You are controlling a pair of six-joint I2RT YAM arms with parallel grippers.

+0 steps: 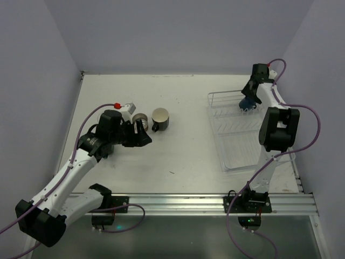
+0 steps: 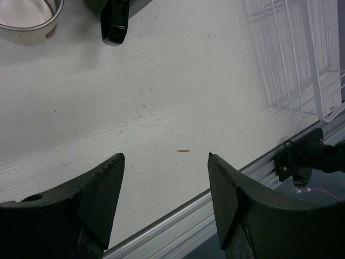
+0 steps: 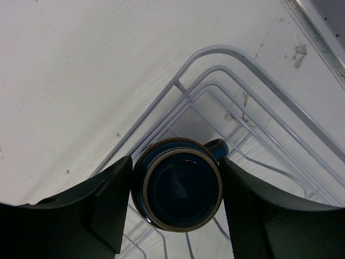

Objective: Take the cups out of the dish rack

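Note:
The white wire dish rack [image 1: 216, 98] with its clear tray stands at the right; it also shows in the right wrist view [image 3: 226, 54] and the left wrist view [image 2: 302, 54]. A dark blue mug [image 3: 178, 186] sits upside down at the rack's far corner [image 1: 247, 102]. My right gripper [image 3: 176, 158] has a finger against each side of it [image 1: 249, 100]. A metal cup [image 1: 141, 120] and a dark handled mug [image 1: 160, 118] stand upright on the table mid-left, both at the top left of the left wrist view, metal cup [image 2: 27, 21], dark mug [image 2: 114, 21]. My left gripper [image 2: 166, 156] is open and empty just near of them [image 1: 144, 135].
The rest of the rack's tray [image 1: 237, 156] holds no other cups that I can see. A metal rail [image 1: 205, 202] runs along the table's near edge. Purple walls close the table at the back and sides.

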